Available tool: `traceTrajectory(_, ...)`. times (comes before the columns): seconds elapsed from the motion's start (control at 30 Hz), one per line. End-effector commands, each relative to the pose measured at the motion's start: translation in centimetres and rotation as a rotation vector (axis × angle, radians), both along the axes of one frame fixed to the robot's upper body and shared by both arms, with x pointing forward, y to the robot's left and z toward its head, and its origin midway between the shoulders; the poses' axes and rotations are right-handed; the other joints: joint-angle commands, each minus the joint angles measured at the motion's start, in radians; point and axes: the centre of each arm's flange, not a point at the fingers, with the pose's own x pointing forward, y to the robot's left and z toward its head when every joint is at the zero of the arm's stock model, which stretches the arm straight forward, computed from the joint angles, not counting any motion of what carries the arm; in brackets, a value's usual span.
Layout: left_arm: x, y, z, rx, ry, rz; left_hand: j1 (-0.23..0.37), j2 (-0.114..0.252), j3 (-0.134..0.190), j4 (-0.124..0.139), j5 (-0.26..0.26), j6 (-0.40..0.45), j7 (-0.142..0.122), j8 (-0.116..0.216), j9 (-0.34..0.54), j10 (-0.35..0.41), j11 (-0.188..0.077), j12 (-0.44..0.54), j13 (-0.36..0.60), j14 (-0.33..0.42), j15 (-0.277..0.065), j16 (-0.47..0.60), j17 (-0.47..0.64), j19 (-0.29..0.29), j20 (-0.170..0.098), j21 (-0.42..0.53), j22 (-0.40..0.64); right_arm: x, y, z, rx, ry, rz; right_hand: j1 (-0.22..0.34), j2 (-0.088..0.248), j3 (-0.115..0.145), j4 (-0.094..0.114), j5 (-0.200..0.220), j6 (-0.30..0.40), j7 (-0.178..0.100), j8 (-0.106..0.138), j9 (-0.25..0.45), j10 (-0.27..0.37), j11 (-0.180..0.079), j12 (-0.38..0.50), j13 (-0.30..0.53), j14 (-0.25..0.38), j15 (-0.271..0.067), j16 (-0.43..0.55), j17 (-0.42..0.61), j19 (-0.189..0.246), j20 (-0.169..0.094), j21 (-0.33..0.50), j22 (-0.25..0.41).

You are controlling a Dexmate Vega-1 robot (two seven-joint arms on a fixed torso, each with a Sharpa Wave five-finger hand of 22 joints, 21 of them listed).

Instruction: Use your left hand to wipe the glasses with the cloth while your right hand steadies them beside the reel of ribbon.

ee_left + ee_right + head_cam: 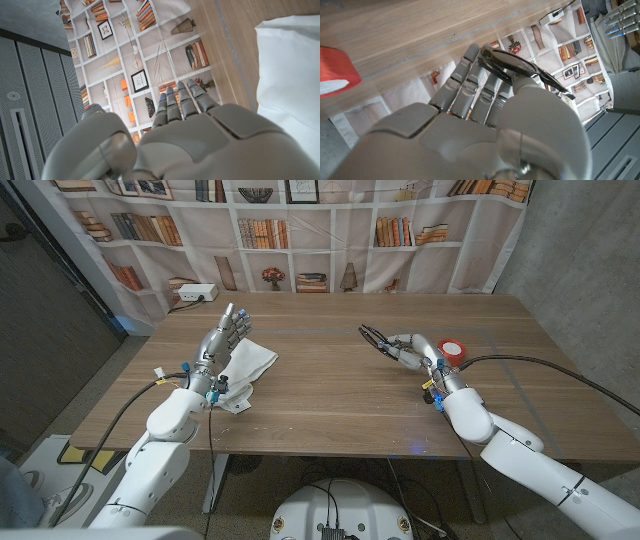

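We held the glasses pinched in our right hand beside the ribbon reel for steadying, while our open left hand hovered empty by the cloth, ready to wipe.

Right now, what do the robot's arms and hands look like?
Both arms have glossy white rounded shells, with black cables running along them toward the wrists. The left hand and right hand are grey and metallic-looking with segmented fingers; small blue marks show on the left hand's fingers. Small connectors cluster at each wrist.
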Motion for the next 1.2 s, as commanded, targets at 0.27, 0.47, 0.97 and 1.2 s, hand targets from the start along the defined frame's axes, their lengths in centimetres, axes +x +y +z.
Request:
traceTrajectory(0.27,0.1,0.3,1.7,0.043,0.005,0.004,0.004,0.011,-0.006,0.004,-0.002,0.016,-0.001,0.000,0.002,0.010,0.002,0.000,0.002,0.015,-0.001,0.000,0.003,0.011,0.002,-0.002,0.004,-0.6,0.1,1.4,0.187,0.120,0.090,0.050,-0.024,0.059,0.003,0.000,0.051,0.010,0.023,0.015,0.053,0.011,0.018,0.004,0.056,-0.081,0.013,0.007,0.032,-0.135,0.023,-0.001)
traceTrajectory(0.47,0.1,0.6,2.0,0.068,0.024,0.017,0.009,0.016,-0.004,0.003,-0.003,0.019,0.000,0.000,0.002,0.014,0.004,0.001,0.002,0.023,-0.004,0.002,0.003,0.015,0.000,-0.001,0.004,-0.4,-0.2,1.5,0.289,0.202,0.124,0.063,-0.031,0.060,-0.011,-0.004,0.070,0.020,0.031,0.023,0.074,0.015,0.023,0.005,0.082,-0.078,0.019,0.008,0.047,-0.134,0.035,-0.002)
traceTrajectory(0.97,-1.2,1.4,3.1,0.331,0.032,0.214,0.257,0.031,0.072,-0.139,-0.027,0.025,-0.023,0.001,0.001,0.019,-0.035,-0.006,0.001,0.030,-0.037,-0.007,-0.004,0.005,-0.002,-0.010,0.001,-0.1,-0.2,1.7,0.281,0.269,0.086,0.058,-0.032,0.056,-0.008,-0.005,0.058,0.024,0.027,0.033,0.075,0.013,0.020,0.006,0.094,-0.076,0.017,0.006,0.052,-0.134,0.042,-0.003)
traceTrajectory(1.2,-2.2,2.6,2.6,0.418,0.076,0.400,0.292,0.022,0.078,-0.161,-0.032,0.027,-0.031,0.001,0.002,0.020,-0.048,-0.006,0.002,0.032,-0.047,-0.007,-0.004,0.020,-0.013,-0.004,0.002,0.3,-0.2,1.6,0.284,0.292,0.077,0.056,-0.030,0.056,-0.007,-0.005,0.056,0.024,0.026,0.036,0.072,0.014,0.017,0.007,0.094,-0.076,0.014,0.005,0.050,-0.134,0.044,-0.003)
